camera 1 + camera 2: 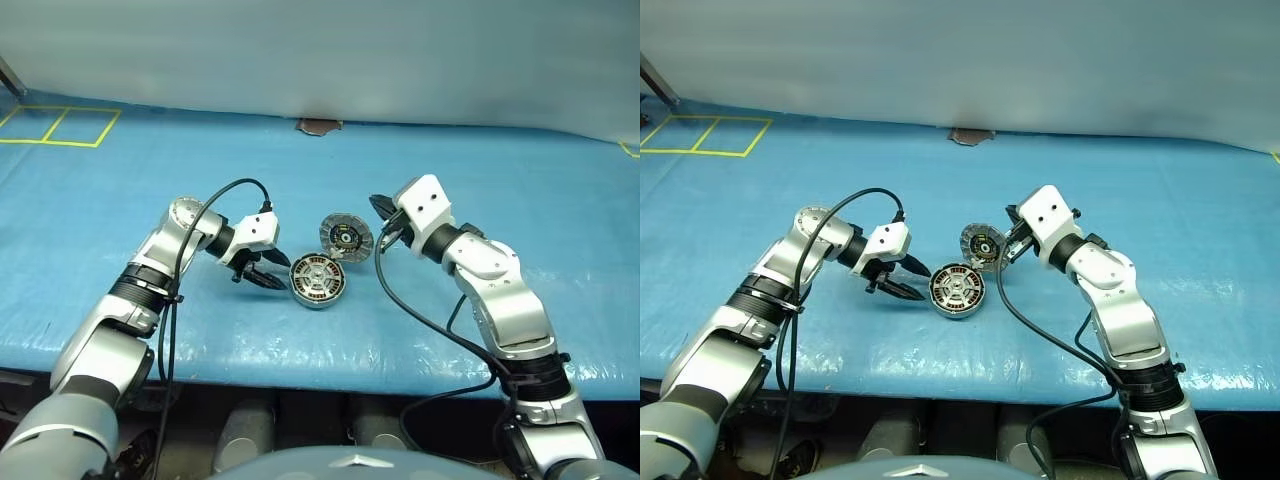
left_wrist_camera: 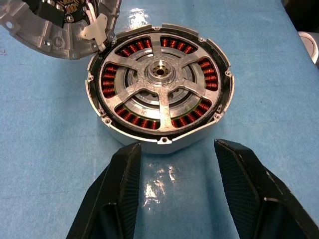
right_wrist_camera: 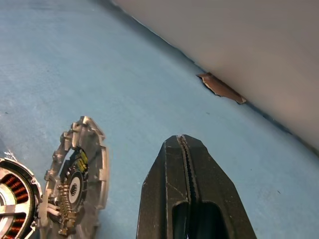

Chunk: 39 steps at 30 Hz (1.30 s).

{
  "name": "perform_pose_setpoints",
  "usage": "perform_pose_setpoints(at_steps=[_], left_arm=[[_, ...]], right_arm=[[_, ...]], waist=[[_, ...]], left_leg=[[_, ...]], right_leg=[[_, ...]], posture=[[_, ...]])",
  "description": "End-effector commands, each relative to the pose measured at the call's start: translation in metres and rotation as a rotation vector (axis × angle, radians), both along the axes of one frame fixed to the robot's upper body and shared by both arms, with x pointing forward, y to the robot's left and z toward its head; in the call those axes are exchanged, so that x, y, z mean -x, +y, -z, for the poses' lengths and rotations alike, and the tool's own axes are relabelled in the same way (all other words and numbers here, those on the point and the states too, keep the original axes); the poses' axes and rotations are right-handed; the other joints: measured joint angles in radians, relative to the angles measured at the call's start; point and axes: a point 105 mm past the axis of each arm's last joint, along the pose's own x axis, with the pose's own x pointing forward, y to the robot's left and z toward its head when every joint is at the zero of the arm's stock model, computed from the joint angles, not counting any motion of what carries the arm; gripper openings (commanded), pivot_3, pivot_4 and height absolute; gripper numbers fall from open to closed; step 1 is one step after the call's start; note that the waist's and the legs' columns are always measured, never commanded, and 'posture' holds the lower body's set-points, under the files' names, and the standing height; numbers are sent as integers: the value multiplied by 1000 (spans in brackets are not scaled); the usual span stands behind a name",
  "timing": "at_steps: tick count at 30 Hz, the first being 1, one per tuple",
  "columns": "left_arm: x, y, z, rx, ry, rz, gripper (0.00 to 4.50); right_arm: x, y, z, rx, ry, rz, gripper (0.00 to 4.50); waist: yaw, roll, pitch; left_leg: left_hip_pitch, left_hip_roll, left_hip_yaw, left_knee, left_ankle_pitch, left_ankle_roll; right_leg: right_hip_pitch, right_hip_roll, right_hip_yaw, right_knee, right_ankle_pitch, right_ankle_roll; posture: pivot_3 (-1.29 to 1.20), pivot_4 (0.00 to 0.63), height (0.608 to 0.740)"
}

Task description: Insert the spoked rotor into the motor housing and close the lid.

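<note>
Stage of assembly after insertion. We see the motor housing (image 1: pixel 317 280) resting on the blue tabletop (image 1: pixel 520 180), near the front edge and between the two arms. The spoked rotor (image 2: pixel 160 79) sits inside it, its silvery spokes lying over the ring of coppery windings and its hub centred. The lid (image 1: pixel 346 236) stands open, tilted up on edge just beyond the housing and to its right, joined to the housing's far rim; its inner face, with a dark centre, is turned toward us.

The left tool (image 1: pixel 262 279) rests low just left of the housing, its two black fingers (image 2: pixel 122 179) spread and empty, with the housing's near wall facing the gap between them. The right tool (image 1: pixel 381 208) hovers above the tabletop just right of the lid, its fingers pressed together and holding nothing.

We judge the rotor step complete and the lid step in hand. The next move calls for the right tool to come round behind the raised lid and push it over toward the housing until it lies flat on the rim, while the left tool steadies the housing against sliding.
</note>
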Motion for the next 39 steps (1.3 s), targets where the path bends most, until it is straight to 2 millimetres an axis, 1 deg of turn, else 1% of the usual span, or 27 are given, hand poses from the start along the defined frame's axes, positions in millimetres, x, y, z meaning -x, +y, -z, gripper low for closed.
perform_pose_setpoints(at_steps=[1,6,12,17,20,22,28,31,39], left_arm=[[-1,-3,-16,40,-51,20,2530],[-1,-1,-23,69,-44,14,2530],[4,0,-29,135,-3,0,2530],[9,4,-22,171,20,-35,2530],[11,9,-14,193,24,-74,2530],[13,10,-11,256,32,-88,2530],[14,17,1,325,24,-154,2530],[14,20,6,325,27,-168,2530],[10,25,6,362,13,-196,2530]], right_arm=[[-1,-3,-10,-63,-11,-37,0],[0,4,1,-137,45,-84,0],[3,11,6,-198,65,-110,0],[4,14,9,-210,77,-123,0],[5,14,12,-221,87,-128,0],[6,15,13,-229,91,-136,0],[6,16,17,-242,111,-146,0],[5,17,20,-245,118,-149,0],[12,23,24,-257,134,-171,0]], waist=[[0,0,0],[-3,0,0],[-4,1,0],[-4,2,1],[-3,2,1],[-3,2,1],[0,2,1],[-1,2,1],[-2,2,1]], left_leg=[[0,0,0,0,0,0],[0,0,0,0,0,0],[0,0,0,0,0,0],[0,0,0,-1,0,0],[1,0,0,-1,0,0],[1,0,0,-1,0,0],[1,1,0,-1,0,0],[1,1,0,-1,0,0],[1,1,1,-2,0,0]], right_leg=[[0,0,0,0,0,0],[0,0,0,0,0,0],[0,0,0,0,0,0],[0,0,0,0,0,0],[0,0,0,0,0,0],[0,0,0,0,0,0],[0,0,0,-1,0,0],[0,0,0,-1,0,0],[0,0,0,-1,0,-1]], posture=[[0,150,740],[0,150,740],[0,150,740],[0,150,740],[0,150,740],[0,150,740],[0,150,740],[0,150,740],[0,150,740]])
